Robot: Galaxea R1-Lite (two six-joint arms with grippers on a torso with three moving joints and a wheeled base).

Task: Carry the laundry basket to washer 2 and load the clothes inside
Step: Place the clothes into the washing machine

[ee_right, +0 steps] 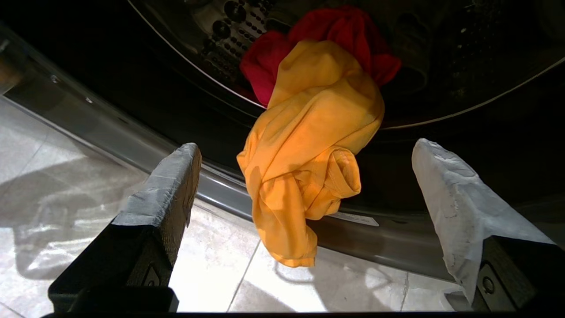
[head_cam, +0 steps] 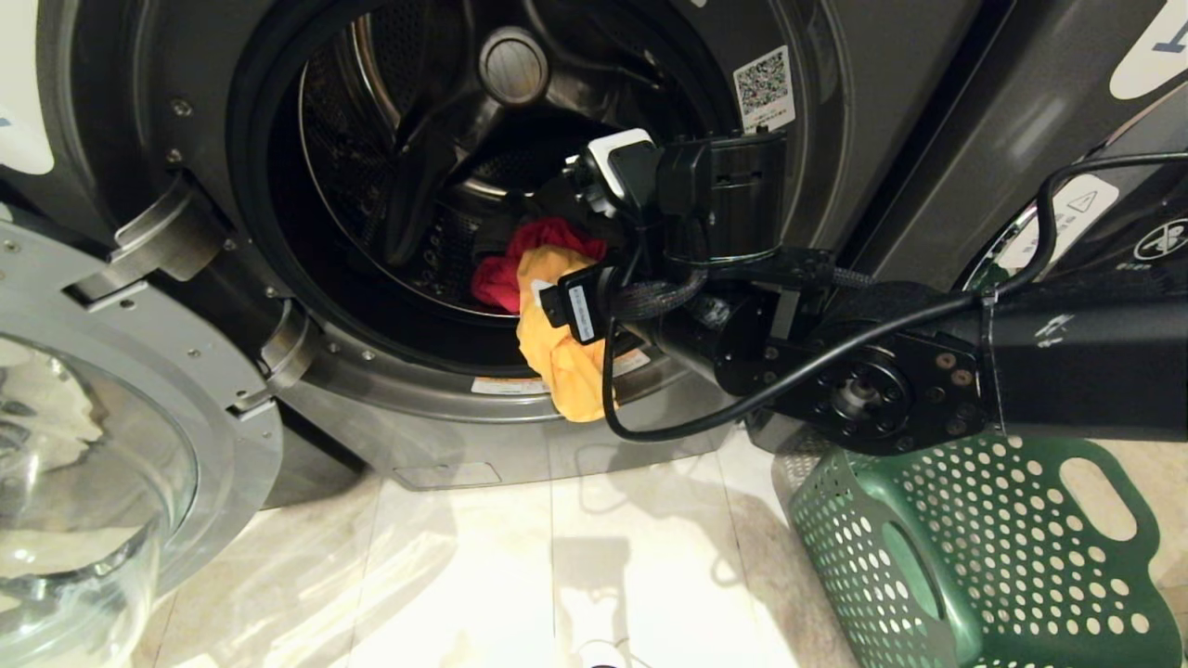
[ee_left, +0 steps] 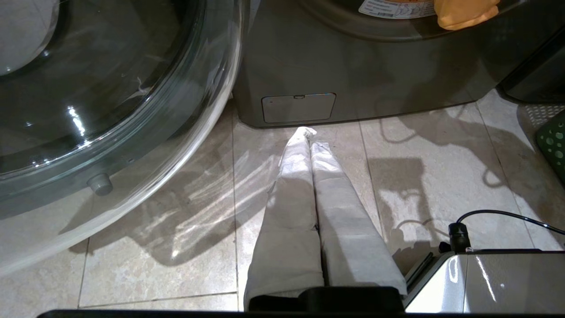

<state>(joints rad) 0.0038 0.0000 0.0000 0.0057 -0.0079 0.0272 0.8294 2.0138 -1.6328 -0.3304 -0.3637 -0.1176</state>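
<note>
Loading under way: two garments at the washer mouth, one not fully in.

The laundry basket [head_cam: 974, 557] stands on the floor just right of the washer [head_cam: 445, 436], whose door is swung open; a red garment [ee_right: 353, 35] lies in the drum, while a yellow garment [ee_right: 309, 150] drapes over the door sill, so it needs pushing in. The right hand [ee_right: 304, 190] hangs before it, fingers wide apart and empty; the left hand [ee_left: 315, 185] is parked low, fingers together. The basket's inside and the washer's numeral are out of view.
</note>
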